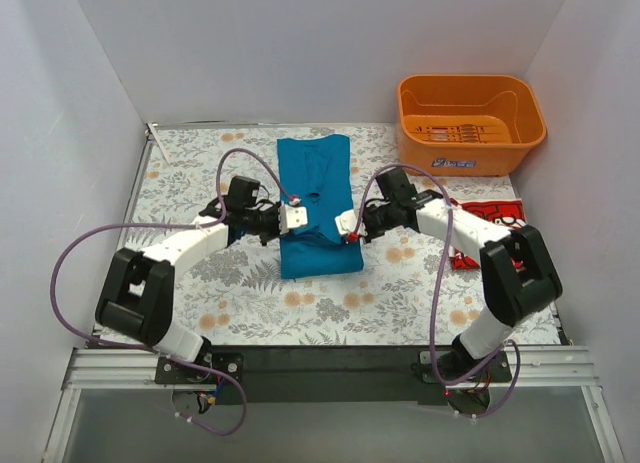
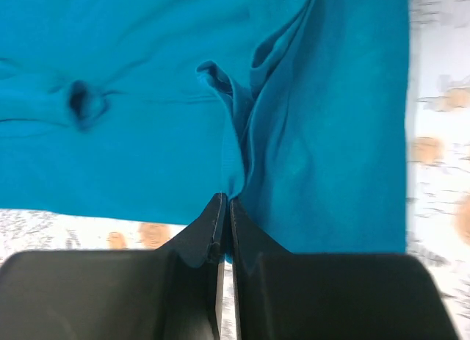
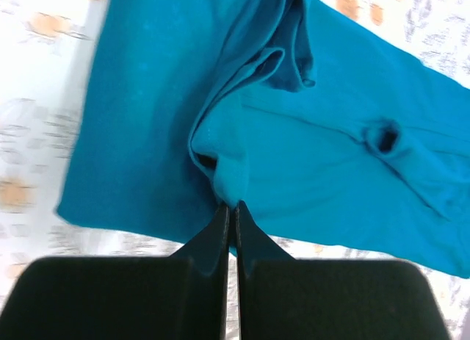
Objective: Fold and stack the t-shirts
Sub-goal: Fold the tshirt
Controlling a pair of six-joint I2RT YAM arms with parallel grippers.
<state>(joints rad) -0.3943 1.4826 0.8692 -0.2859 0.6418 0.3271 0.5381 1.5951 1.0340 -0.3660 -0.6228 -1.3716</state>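
The teal-blue t-shirt [image 1: 315,198] lies as a long folded strip in the middle of the table. My left gripper [image 1: 293,219] is shut on its left edge, pinching a fold of cloth [image 2: 239,171] between the fingertips. My right gripper [image 1: 346,225] is shut on its right edge, pinching a fold [image 3: 231,180] the same way. Both grippers hold the cloth near the strip's near half, facing each other. The red t-shirt with white lettering [image 1: 492,223] lies folded at the right, partly hidden behind my right arm.
An orange plastic basket [image 1: 470,121] stands at the back right corner. White walls close in the table on the left, back and right. The table has a floral cover [image 1: 250,283].
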